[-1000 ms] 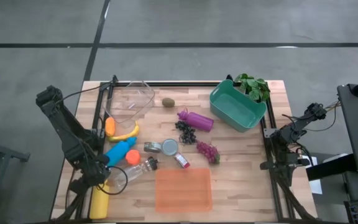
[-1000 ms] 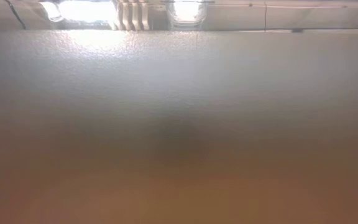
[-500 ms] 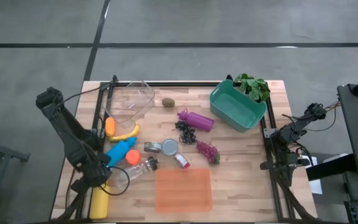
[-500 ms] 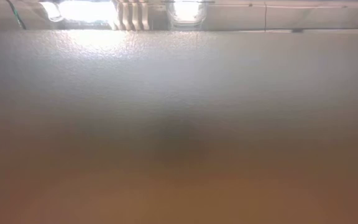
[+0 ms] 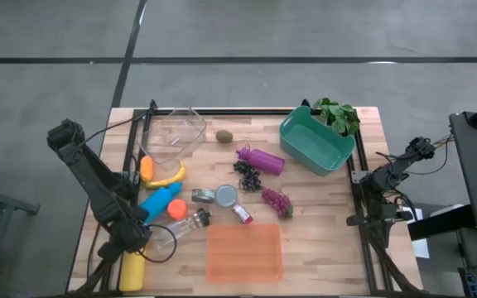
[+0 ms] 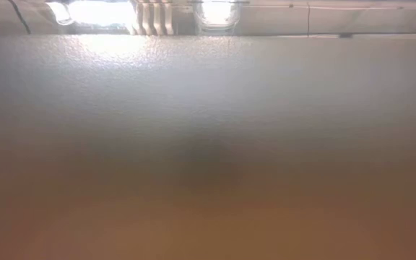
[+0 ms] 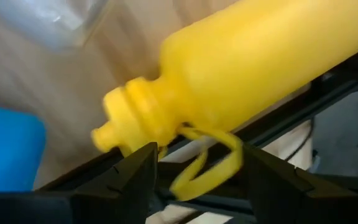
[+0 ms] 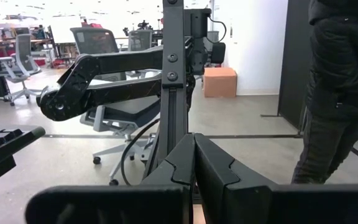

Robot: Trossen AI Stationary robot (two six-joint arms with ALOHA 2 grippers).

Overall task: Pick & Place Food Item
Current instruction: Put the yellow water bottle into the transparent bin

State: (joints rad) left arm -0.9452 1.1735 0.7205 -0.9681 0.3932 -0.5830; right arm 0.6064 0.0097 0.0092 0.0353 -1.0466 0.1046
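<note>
My left gripper hangs open near the table's front left corner, pointing steeply down over the neck end of a yellow bottle that lies on its side. Its fingers stand on either side of the bottle's yellow loop strap; I cannot tell whether they touch it. The food lies farther in: a banana, an orange piece, a kiwi, dark grapes and red grapes. My right gripper waits shut beyond the table's right edge, pointing level.
A blue bottle, a clear bottle, two tins and a purple bottle crowd the middle. A clear tub stands far left, a teal bin and a plant far right, an orange tray at the front. A blurred surface fills the low view.
</note>
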